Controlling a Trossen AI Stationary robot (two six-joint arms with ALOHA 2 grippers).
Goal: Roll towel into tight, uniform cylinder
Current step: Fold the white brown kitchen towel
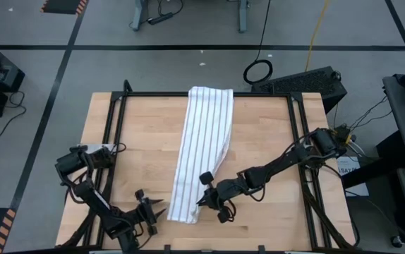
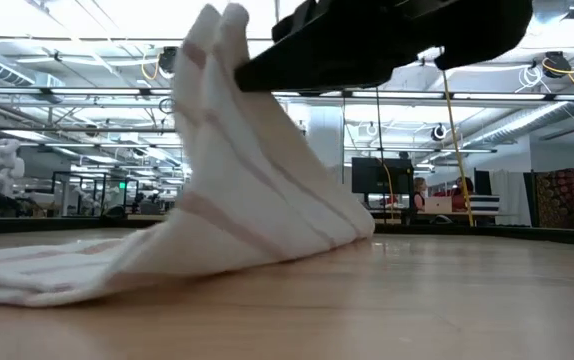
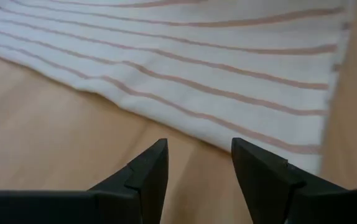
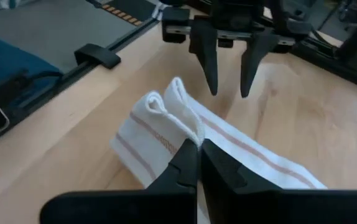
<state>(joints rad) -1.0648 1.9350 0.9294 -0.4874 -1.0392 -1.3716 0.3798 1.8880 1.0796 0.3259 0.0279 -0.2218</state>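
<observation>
Towel point(image 1: 204, 144) lengthwise from far edge to near, right gripper point(image 1: 204, 200) fingers pinching its near corner, left gripper point(image 1: 158, 209) fingers spread

High view looks straight down; low view level at tabletop; both wrist views close on the towel point(image 1: 202, 159).

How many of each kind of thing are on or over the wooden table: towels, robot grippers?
Towels: 1, the striped towel
Robot grippers: 2, the left gripper and the right gripper
Total: 3

Right gripper point(image 4: 198, 152) pinched closed (raised); left gripper point(image 3: 198, 163) fingers parted.
</observation>
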